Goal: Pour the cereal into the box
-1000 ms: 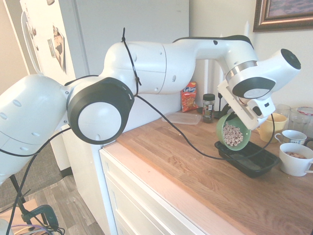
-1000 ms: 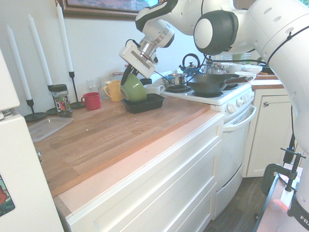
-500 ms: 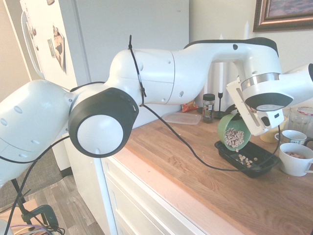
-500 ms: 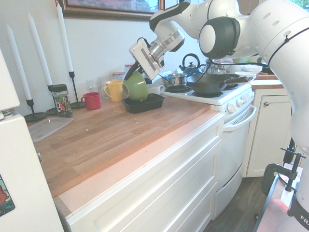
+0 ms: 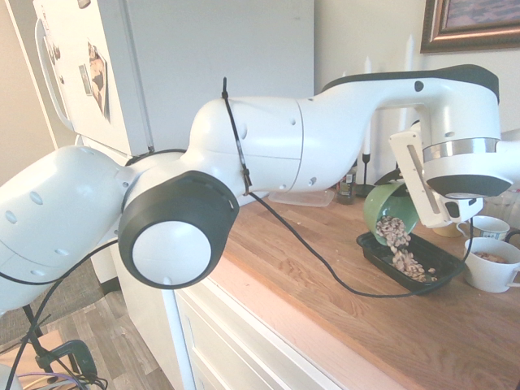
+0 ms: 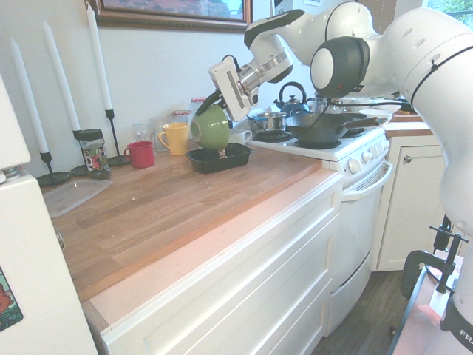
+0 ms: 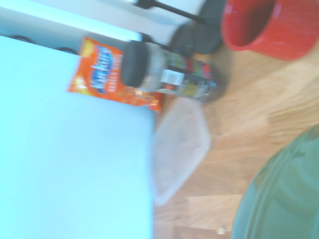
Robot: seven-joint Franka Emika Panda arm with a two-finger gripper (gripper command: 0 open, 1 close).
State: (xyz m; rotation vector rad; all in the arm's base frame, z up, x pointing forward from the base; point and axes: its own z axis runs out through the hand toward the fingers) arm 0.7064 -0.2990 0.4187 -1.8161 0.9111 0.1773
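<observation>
1. Over the far end of the wooden countertop [image 5: 341, 268], small light-tan puffed cereal pieces [image 5: 396, 234] spill from the mouth of a tilted green ceramic bowl [image 5: 385, 206] in a short stream; part of the heap already lies inside the box, part sits in the bowl's lip.
2. Directly beneath the bowl's lowered rim sits the glossy black rectangular tray with low sloped walls [image 5: 382, 257], the box of the task. Its long axis runs along the counter, away from the bowl toward a white mug [image 5: 492, 264]. The stream lands near the tray's middle.
3. From above and behind, the white arm's two-finger gripper [image 6: 214, 102] is clenched on the bowl's raised rim, pointing a little below level. The second exterior view shows the bowl's underside [image 6: 211, 127] turned outward, hanging just above the tray [image 6: 219, 158].
4. Judged from this, a steeper tip with the rim kept over the tray's centre line would empty the rest; drifting toward either long wall risks scatter on the counter.
</observation>
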